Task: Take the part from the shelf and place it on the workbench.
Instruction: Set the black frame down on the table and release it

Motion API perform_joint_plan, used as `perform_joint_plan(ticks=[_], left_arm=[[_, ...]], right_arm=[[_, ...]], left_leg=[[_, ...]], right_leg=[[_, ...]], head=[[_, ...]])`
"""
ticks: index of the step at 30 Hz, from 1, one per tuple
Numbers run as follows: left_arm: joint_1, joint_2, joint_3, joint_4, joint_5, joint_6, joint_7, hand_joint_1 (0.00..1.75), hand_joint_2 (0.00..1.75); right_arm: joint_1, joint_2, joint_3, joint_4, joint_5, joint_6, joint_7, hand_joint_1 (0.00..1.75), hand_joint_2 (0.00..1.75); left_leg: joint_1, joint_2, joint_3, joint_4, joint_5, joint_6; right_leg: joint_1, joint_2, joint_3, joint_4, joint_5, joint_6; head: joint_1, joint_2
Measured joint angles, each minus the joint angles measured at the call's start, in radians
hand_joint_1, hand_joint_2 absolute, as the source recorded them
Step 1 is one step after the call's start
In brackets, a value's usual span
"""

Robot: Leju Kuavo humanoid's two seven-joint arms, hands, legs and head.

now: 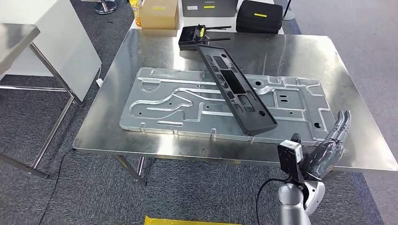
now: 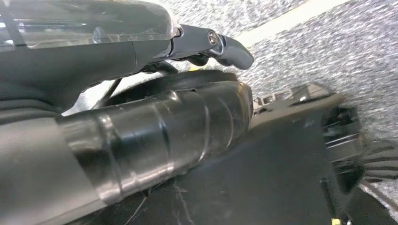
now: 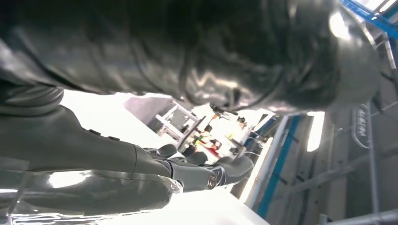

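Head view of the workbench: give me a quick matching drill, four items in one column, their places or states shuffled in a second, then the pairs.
Things
1. long black part
2. stamped metal panel
3. black router
4. right hand

Places or states
A. at the far edge of the workbench, antennas lying flat
B. lying flat on the workbench
C. lying slantwise across the panel
D. at the workbench's near right edge, holding nothing

Pairs: 1-C, 2-B, 3-A, 4-D

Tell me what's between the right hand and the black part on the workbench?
Head view: only the stamped metal panel under the black part separates it from the right hand.
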Motion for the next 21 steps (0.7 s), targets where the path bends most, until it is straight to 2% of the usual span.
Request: perform_joint_plan(ticks=[2, 3, 4, 5, 7, 8, 9, 10, 11, 12, 13, 14, 15, 16, 18, 19, 20, 21], left_arm=[[0.0, 0.0, 0.001, 0.0, -0.003, 0.0, 0.0, 0.0, 0.0], [0.0, -0.001, 0.001, 0.0, -0.003, 0.0, 0.0, 0.0, 0.0], [0.0, -0.001, 0.002, 0.0, -0.003, 0.0, 0.0, 0.0, 0.0], [-0.001, -0.001, 0.002, 0.0, -0.003, 0.0, 0.0, 0.0, 0.0], [-0.002, -0.001, 0.002, 0.0, -0.003, 0.0, 0.0, 0.0, 0.0], [-0.001, -0.001, 0.003, 0.0, -0.003, 0.0, 0.0, 0.0, 0.0], [-0.001, -0.001, 0.004, 0.0, -0.003, 0.0, 0.0, 0.0, 0.0], [-0.001, -0.001, 0.005, 0.0, -0.004, 0.0, 0.0, 0.0, 0.0], [-0.001, -0.001, 0.006, 0.0, -0.004, 0.0, 0.0, 0.0, 0.0], [-0.001, -0.001, 0.008, 0.0, -0.004, 0.0, 0.0, 0.0, 0.0], [-0.001, -0.002, 0.011, 0.0, -0.004, 0.0, 0.0, 0.0, 0.0], [-0.001, -0.003, 0.014, 0.0, -0.004, 0.0, 0.0, 0.0, 0.0], [-0.001, -0.003, 0.018, 0.0, -0.004, 0.001, 0.001, 0.0, 0.0], [-0.002, -0.004, 0.02, 0.0, -0.004, 0.001, 0.001, 0.0, 0.0], [0.0, -0.004, 0.025, 0.0, -0.004, 0.002, 0.003, 0.0, 0.0], [0.001, -0.004, 0.027, 0.001, -0.004, 0.003, 0.005, 0.0, 0.0], [0.002, -0.004, 0.031, 0.001, -0.003, 0.004, 0.006, 0.0, 0.0], [0.002, -0.004, 0.035, 0.001, -0.003, 0.006, 0.009, 0.0, 0.0]], right_arm=[[0.001, -0.001, 0.0, 0.001, -0.006, 0.0, 0.006, 0.0, 0.0], [0.001, -0.002, 0.0, 0.001, -0.008, 0.0, 0.009, 0.0, 0.0], [0.002, -0.003, 0.0, 0.002, -0.01, 0.0, 0.011, 0.0, 0.0], [0.003, -0.003, 0.0, 0.003, -0.01, 0.0, 0.013, 0.0, 0.0], [0.005, -0.005, 0.0, 0.004, -0.013, 0.0, 0.015, 0.0, 0.0], [0.007, -0.005, 0.0, 0.006, -0.019, 0.0, 0.02, 0.0, 0.0], [0.011, -0.006, 0.0, 0.008, -0.028, 0.0, 0.028, 0.0, 0.0], [0.016, -0.007, 0.0, 0.011, -0.04, 0.0, 0.038, 0.0, 0.0], [0.021, -0.009, 0.0, 0.015, -0.053, 0.0, 0.049, 0.0, 0.0], [0.026, -0.01, 0.0, 0.02, -0.066, 0.0, 0.057, 0.0, 0.0], [0.03, -0.011, 0.0, 0.025, -0.078, 0.0, 0.064, 0.0, 0.0], [0.033, -0.013, 0.0, 0.03, -0.088, 0.0, 0.071, 0.0, 0.0], [0.038, -0.014, -0.001, 0.037, -0.097, 0.0, 0.081, 0.0, 0.0], [0.045, -0.016, -0.003, 0.046, -0.105, 0.0, 0.092, 0.0, 0.0], [0.064, -0.019, -0.01, 0.073, -0.125, 0.0, 0.123, 0.0, 0.0], [0.072, -0.022, -0.014, 0.091, -0.139, 0.0, 0.138, 0.0, 0.0], [0.079, -0.026, -0.018, 0.115, -0.16, 0.0, 0.153, 0.0, 0.0], [0.086, -0.033, -0.02, 0.145, -0.186, 0.002, 0.166, 0.0, 0.0]], left_leg=[[-0.004, -0.001, -0.002, -0.015, 0.002, 0.018], [-0.004, 0.002, -0.009, -0.017, 0.011, 0.028], [-0.004, 0.005, -0.019, -0.018, 0.024, 0.039], [-0.003, 0.008, -0.032, -0.02, 0.037, 0.049], [-0.005, 0.012, -0.06, -0.02, 0.062, 0.059], [-0.006, 0.013, -0.075, -0.019, 0.074, 0.06], [-0.008, 0.014, -0.091, -0.017, 0.086, 0.06], [-0.009, 0.014, -0.109, -0.014, 0.098, 0.059], [-0.01, 0.013, -0.126, -0.011, 0.109, 0.057], [-0.011, 0.013, -0.141, -0.008, 0.119, 0.055], [-0.013, 0.012, -0.153, -0.004, 0.127, 0.052], [-0.015, 0.012, -0.161, -0.002, 0.136, 0.047], [-0.015, 0.013, -0.166, -0.001, 0.144, 0.042], [-0.014, 0.013, -0.168, -0.002, 0.153, 0.035], [-0.01, 0.012, -0.17, -0.006, 0.165, 0.021], [-0.009, 0.011, -0.176, 0.002, 0.15, 0.015], [-0.008, 0.009, -0.185, 0.027, 0.115, 0.011], [-0.006, 0.008, -0.197, 0.071, 0.062, 0.007]], right_leg=[[0.0, -0.001, -0.002, -0.003, 0.016, 0.014], [-0.002, 0.0, -0.007, -0.001, 0.012, 0.02], [-0.004, 0.002, -0.015, 0.013, -0.011, 0.026], [-0.006, 0.004, -0.028, 0.044, -0.053, 0.03], [-0.008, 0.006, -0.057, 0.155, -0.161, 0.037], [-0.009, 0.007, -0.066, 0.217, -0.191, 0.039], [-0.009, 0.007, -0.067, 0.263, -0.199, 0.041], [-0.009, 0.008, -0.053, 0.28, -0.183, 0.041], [-0.008, 0.008, -0.02, 0.26, -0.157, 0.038], [-0.007, 0.008, 0.03, 0.207, -0.136, 0.033], [-0.004, 0.008, 0.09, 0.132, -0.131, 0.026], [-0.002, 0.007, 0.141, 0.06, -0.138, 0.02], [0.002, 0.007, 0.175, 0.007, -0.148, 0.014], [0.007, 0.007, 0.19, -0.023, -0.156, 0.009], [0.008, 0.004, 0.181, -0.038, -0.139, -0.003], [0.006, 0.002, 0.173, -0.043, -0.127, -0.011], [0.004, 0.0, 0.162, -0.047, -0.112, -0.018], [0.002, -0.001, 0.148, -0.05, -0.098, -0.023]], head=[[0.001, 0.0], [0.001, 0.0], [0.001, 0.0], [0.001, 0.0], [0.001, 0.0], [0.001, 0.0], [0.001, 0.0], [0.001, 0.0], [0.001, 0.0], [0.001, 0.0], [0.001, 0.0], [0.0, 0.0], [0.0, 0.0], [-0.001, 0.0], [0.001, 0.0], [0.001, 0.0], [0.0, 0.0], [-0.001, 0.0]])
